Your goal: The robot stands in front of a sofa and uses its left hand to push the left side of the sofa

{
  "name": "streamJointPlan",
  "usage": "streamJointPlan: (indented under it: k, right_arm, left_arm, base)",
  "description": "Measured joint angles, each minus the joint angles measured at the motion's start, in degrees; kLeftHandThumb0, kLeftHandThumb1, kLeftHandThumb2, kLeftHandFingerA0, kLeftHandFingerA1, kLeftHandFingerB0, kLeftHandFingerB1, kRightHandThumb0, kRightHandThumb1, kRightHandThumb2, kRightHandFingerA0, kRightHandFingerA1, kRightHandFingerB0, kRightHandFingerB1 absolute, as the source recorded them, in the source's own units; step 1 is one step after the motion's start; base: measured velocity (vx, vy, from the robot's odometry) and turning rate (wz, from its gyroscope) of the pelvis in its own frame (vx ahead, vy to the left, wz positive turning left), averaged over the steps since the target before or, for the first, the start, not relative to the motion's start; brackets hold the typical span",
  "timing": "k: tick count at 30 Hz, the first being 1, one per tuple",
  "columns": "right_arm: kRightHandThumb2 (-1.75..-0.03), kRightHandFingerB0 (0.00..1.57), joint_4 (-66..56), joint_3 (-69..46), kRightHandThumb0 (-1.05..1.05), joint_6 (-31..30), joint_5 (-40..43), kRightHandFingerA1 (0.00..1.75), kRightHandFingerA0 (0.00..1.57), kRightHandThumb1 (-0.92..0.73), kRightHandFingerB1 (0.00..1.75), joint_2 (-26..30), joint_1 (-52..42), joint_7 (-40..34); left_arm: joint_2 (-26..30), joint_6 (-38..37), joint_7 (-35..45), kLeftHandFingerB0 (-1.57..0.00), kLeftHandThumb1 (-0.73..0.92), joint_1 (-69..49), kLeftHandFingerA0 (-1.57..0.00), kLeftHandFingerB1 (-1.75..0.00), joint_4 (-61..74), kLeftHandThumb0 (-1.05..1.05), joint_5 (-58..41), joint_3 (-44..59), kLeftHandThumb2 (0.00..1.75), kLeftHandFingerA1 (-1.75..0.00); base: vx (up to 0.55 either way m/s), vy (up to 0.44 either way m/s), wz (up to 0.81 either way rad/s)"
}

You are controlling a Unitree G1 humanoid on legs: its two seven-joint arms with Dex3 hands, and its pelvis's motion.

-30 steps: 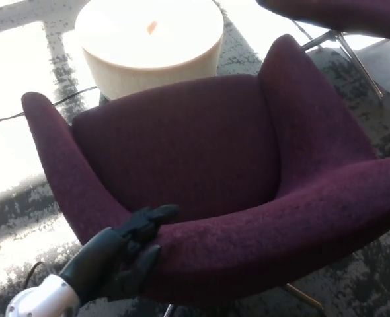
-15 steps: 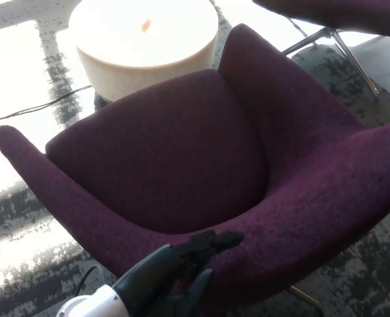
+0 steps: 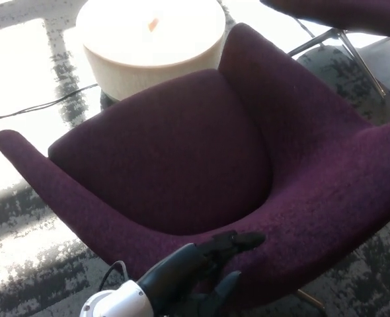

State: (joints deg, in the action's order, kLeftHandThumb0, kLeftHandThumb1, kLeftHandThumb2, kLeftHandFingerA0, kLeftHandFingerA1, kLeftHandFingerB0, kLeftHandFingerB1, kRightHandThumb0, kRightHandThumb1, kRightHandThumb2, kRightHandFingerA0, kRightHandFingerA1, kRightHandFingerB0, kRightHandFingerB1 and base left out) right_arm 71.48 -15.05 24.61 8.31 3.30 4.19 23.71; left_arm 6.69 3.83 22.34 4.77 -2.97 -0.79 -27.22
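Pressing the purple sofa [image 3: 182,152] rim, the left robot hand [image 3: 211,264] spreads its fingers, grasping nothing.

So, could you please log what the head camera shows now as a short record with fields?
seat: dark purple fabric sofa chair, curved backrest nearest the camera
left hand: black three-fingered left hand resting against the sofa's near rim, fingers spread, holding nothing
right hand: not in view
behind the sofa: round cream table
floor: grey patterned carpet, thin black cable lying across it
top right: part of a second purple seat on metal legs
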Motion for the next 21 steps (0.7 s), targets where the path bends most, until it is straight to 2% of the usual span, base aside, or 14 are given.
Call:
streamJointPlan:
  k: [7,8,11,12,13,16,17,21]
  right_arm:
    - [-1.40,0.00,0.00,0.33,-1.05,0.00,-0.17,0.76,0.03,-0.75,0.57,0.00,0.19,-0.26]
    - [-1.39,0.00,0.00,0.46,-1.05,0.00,-0.23,0.75,0.03,-0.76,0.56,0.00,0.19,-0.39]
    - [-1.39,0.00,-0.01,0.62,-1.05,0.00,-0.28,0.75,0.03,-0.76,0.56,0.00,0.19,-0.67]
    - [-1.40,0.00,-0.01,0.64,-1.05,0.00,-0.28,0.76,0.03,-0.76,0.57,0.00,0.19,-0.71]
    - [-1.40,0.00,-0.01,0.66,-1.05,0.00,-0.28,0.77,0.02,-0.76,0.58,0.00,0.19,-0.75]
    - [-1.40,0.00,0.00,0.71,-1.05,0.00,-0.31,0.77,0.02,-0.76,0.58,0.02,0.21,-0.78]
    - [-1.41,0.00,0.00,0.72,-1.05,0.00,-0.31,0.74,0.02,-0.78,0.56,0.02,0.22,-0.79]
    - [-1.41,0.00,0.00,0.69,-1.05,0.00,-0.30,0.74,0.02,-0.78,0.56,0.02,0.19,-0.78]
  left_arm:
    - [-0.86,0.87,-0.82,-0.08,0.83,1.19,-0.02,-0.22,-0.18,-0.85,1.36,-2.18,1.18,-0.28]
    - [-0.89,0.94,-1.13,-0.06,0.92,1.27,-0.03,-0.23,-0.12,-0.85,1.80,-2.59,0.82,-0.27]
    - [-1.21,0.95,-2.11,-0.06,0.92,1.49,-0.03,-0.23,-0.11,-0.85,2.97,-3.57,0.82,-0.27]
    - [-1.27,0.96,-2.31,-0.05,0.82,1.50,-0.06,-0.25,-0.10,-0.80,3.14,-3.69,1.15,-0.34]
    - [-1.38,0.95,-2.56,-0.07,0.91,1.50,-0.03,-0.23,-0.13,-0.82,3.43,-3.88,0.84,-0.28]
    - [-1.89,0.74,-3.08,-0.07,0.91,1.42,-0.03,-0.23,-0.47,-0.82,4.10,-4.14,0.84,-0.28]
    - [-1.96,0.65,-3.18,-0.07,0.83,1.39,-0.01,-0.25,-0.55,-0.80,4.17,-4.15,1.19,-0.32]
    - [-2.25,-0.32,-3.59,-0.07,0.83,1.32,-0.01,-0.25,-1.35,-0.80,4.54,-4.39,1.19,-0.32]
  base:
    - [0.00,0.000,0.00]
    - [0.00,0.000,0.00]
    - [0.00,0.000,0.00]
    - [0.00,0.000,0.00]
    - [0.00,0.000,0.00]
    - [0.00,0.000,0.00]
    - [0.00,0.000,0.00]
    - [0.00,0.000,0.00]
